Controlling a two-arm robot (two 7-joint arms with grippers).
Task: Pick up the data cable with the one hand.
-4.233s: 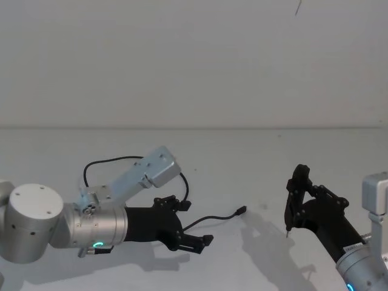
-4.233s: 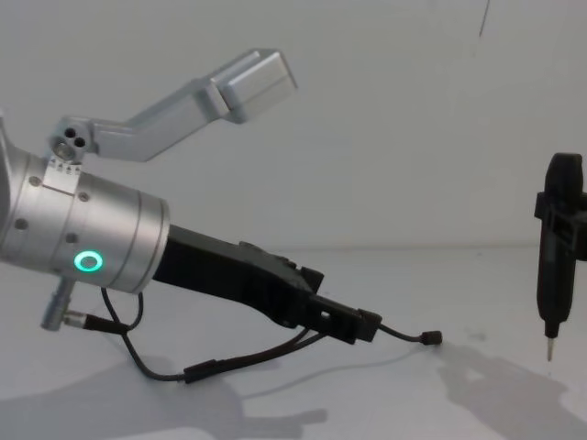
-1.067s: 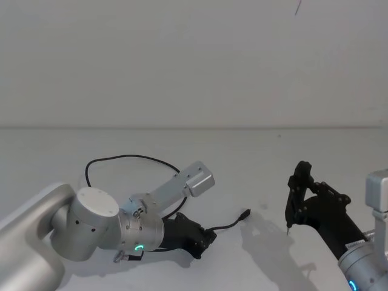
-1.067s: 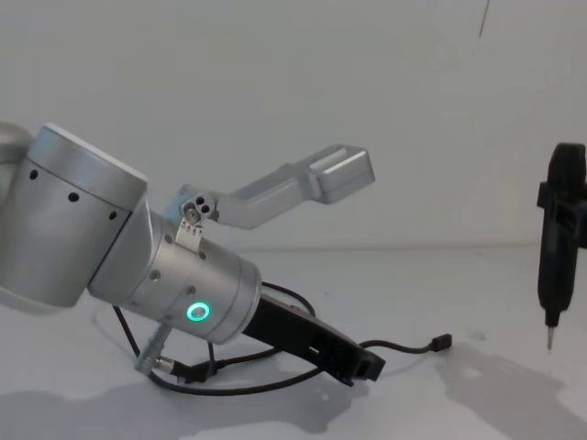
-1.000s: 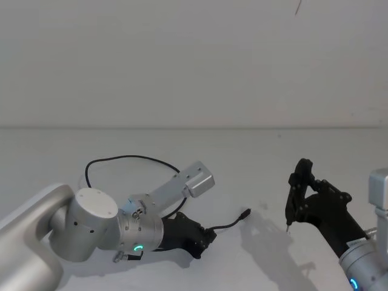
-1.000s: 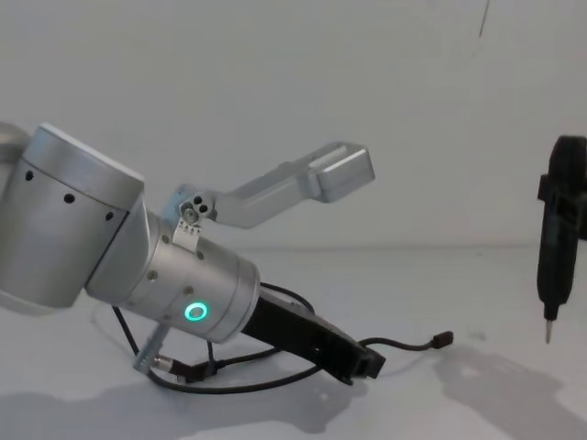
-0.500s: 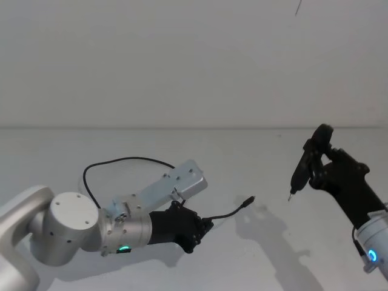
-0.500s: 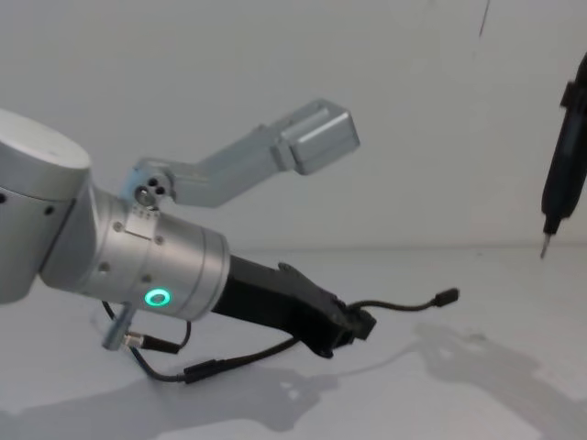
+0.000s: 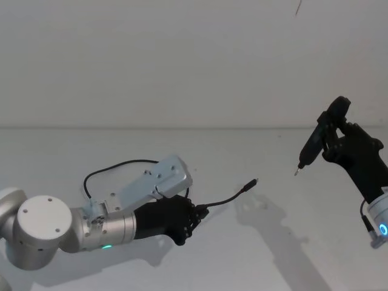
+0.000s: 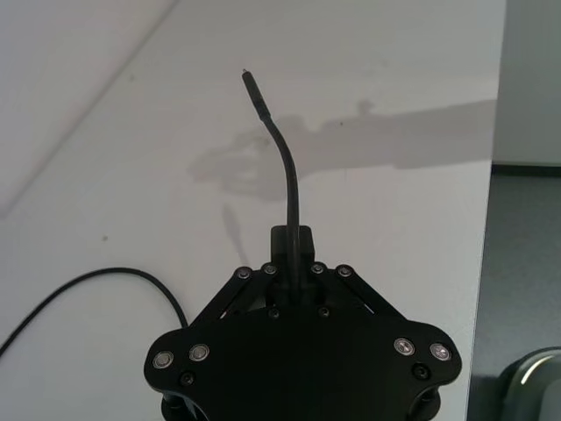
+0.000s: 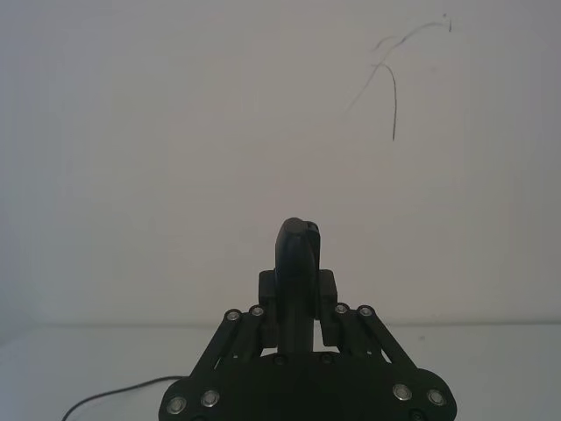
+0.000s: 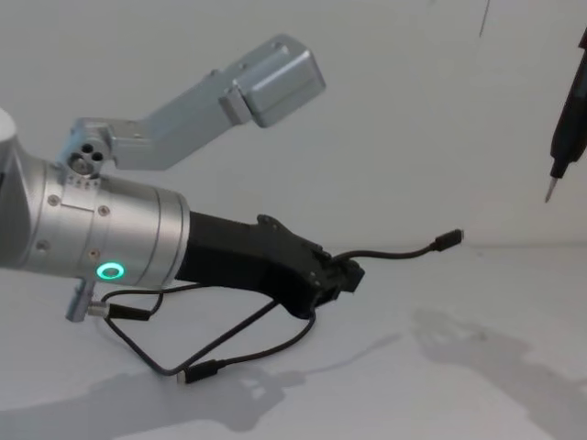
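Black and thin, the data cable (image 9: 227,199) is gripped by the left gripper (image 9: 197,213), whose jaws are closed tight on the cord a little way back from one plug. Past the jaws the free end arches forward and upward, and its small plug hangs in the air above the table (image 9: 273,254), with its shadow on the surface below. In the left wrist view the cord runs straight out between the closed jaws and bends slightly toward its tip. Behind the left gripper the rest of the cable sags down from the jaws, loops under the silver arm (image 12: 92,238) and lies on the table. In the head view a further curve of it shows on the far side of that arm. A green ring light (image 12: 111,271) glows on the arm just behind the black gripper body, which is raised off the table and tilted slightly downward. Well apart from the left gripper, on its right and higher up, the right gripper (image 9: 332,138) hangs in front of the pale wall (image 9: 182,60). Its jaws are clamped on a slim black pen-shaped tool (image 9: 315,142), whose metal tip slants down toward the table.
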